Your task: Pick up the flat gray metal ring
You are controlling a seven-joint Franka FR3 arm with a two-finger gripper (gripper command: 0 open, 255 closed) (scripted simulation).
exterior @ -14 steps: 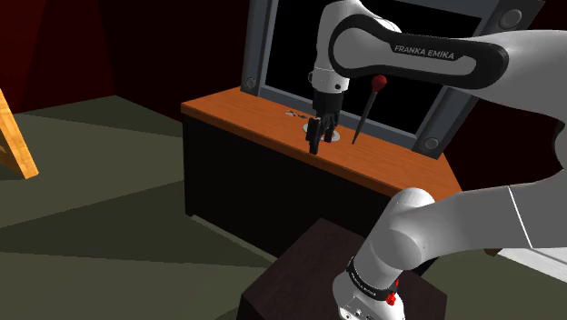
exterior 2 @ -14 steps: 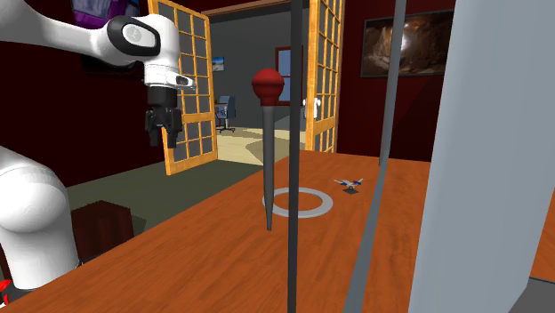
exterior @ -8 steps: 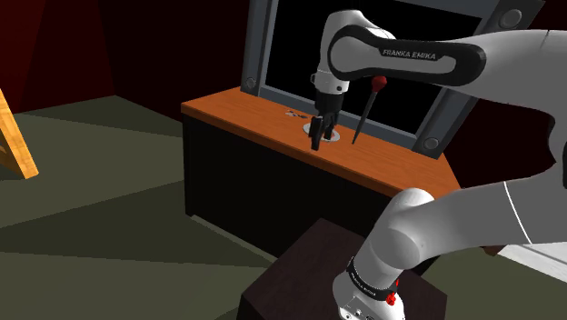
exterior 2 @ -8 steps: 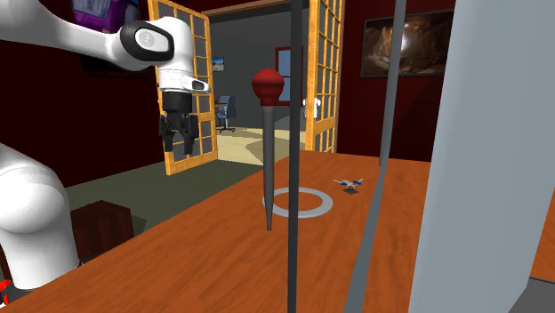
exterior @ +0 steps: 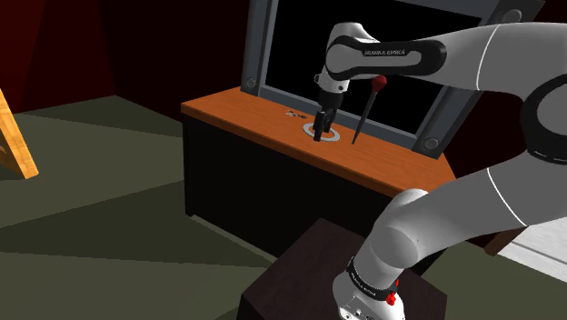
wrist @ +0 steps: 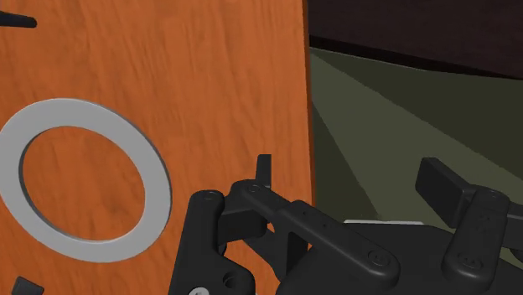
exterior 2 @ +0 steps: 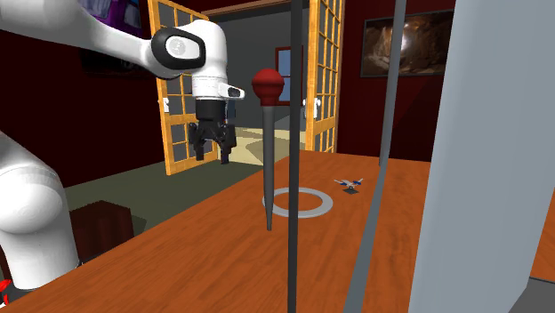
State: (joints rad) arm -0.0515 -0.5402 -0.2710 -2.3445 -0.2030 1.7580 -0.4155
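The ring [exterior 2: 316, 212] lies flat on the orange table [exterior 2: 222, 240], grey and bare inside its hole, with a red-topped rod [exterior 2: 269, 160] standing upright just beside it. The gripper [exterior 2: 211, 151] hangs in the air above the table's edge, its fingers spread wide and holding nothing. In the wrist view the ring [wrist: 159, 188] sits to one side of the gripper [wrist: 352, 180], apart from both fingers.

Exterior views facing roughly at right angles across one tabletop [exterior: 238, 115]
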